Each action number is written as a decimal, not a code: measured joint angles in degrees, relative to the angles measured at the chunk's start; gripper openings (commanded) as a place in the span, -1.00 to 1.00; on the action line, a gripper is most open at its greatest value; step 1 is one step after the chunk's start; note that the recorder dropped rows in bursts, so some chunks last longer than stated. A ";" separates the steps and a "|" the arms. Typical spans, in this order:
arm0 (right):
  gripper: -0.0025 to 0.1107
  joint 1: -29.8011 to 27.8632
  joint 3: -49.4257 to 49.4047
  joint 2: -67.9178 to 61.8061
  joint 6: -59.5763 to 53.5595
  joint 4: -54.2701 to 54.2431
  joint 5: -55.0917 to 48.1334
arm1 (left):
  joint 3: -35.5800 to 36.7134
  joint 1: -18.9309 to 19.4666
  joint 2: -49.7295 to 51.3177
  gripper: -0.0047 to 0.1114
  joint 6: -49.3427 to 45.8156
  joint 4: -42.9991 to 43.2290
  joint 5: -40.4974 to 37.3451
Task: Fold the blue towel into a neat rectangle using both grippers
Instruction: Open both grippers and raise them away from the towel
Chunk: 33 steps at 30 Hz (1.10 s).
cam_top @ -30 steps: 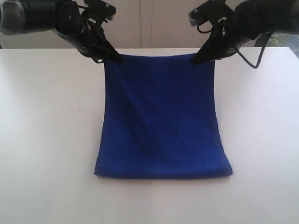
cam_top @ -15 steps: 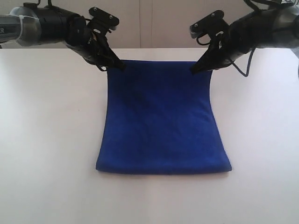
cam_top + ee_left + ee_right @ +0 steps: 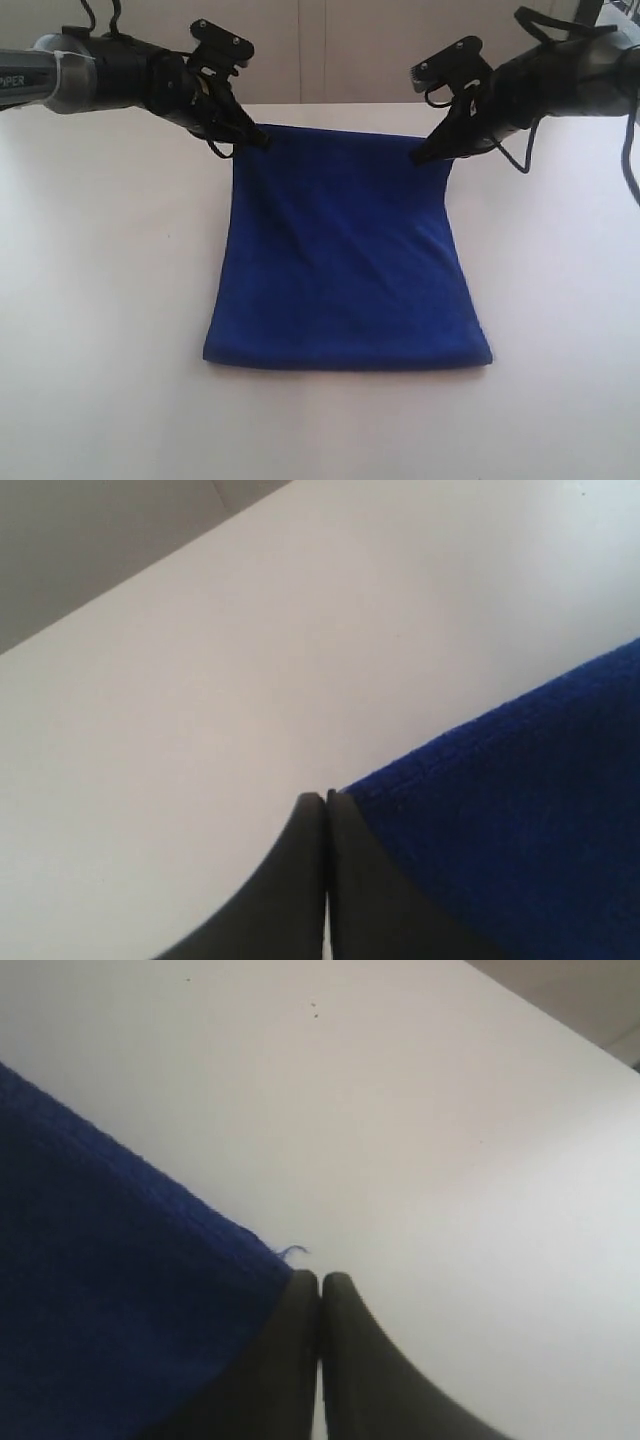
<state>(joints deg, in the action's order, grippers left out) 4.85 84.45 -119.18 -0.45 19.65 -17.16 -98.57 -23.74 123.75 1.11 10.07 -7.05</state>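
Corners of the blue towel are what both my tools hold on to. My left tool has its jaws pressed almost together on the far left corner. My right tool is fully closed on the far right corner. In each wrist view the two fingers meet with little or no gap, and the cloth ends just at their tips.

I hold the two corners at once so that the far hem is stretched straight between them; I think a fold made with one corner loose would come out crooked. The towel lies in the middle of the white bench, with its long direction going from far to near. The near edge looks rounded and thick, so I judge that it is a fold and the cloth is doubled there. The far edge seems a little raised from the bench, though I cannot tell this for sure.

By count there are one towel, two tools with one corner each, and one bench.
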 measured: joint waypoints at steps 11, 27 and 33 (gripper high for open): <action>-0.96 -0.79 1.55 -0.92 0.00 0.21 2.26 | 0.00 0.00 0.72 -0.92 0.00 -0.13 1.87; -0.40 -0.91 1.55 -1.83 0.00 0.44 3.96 | 0.00 0.00 1.95 -0.11 0.00 -0.02 3.28; -0.18 -0.91 1.55 -1.83 0.00 0.56 4.62 | 0.00 0.12 1.95 -0.06 0.00 -0.02 3.40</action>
<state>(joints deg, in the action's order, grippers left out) 3.94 86.01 -121.01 -0.45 20.22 -12.54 -98.57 -23.62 125.69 1.11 10.05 -3.65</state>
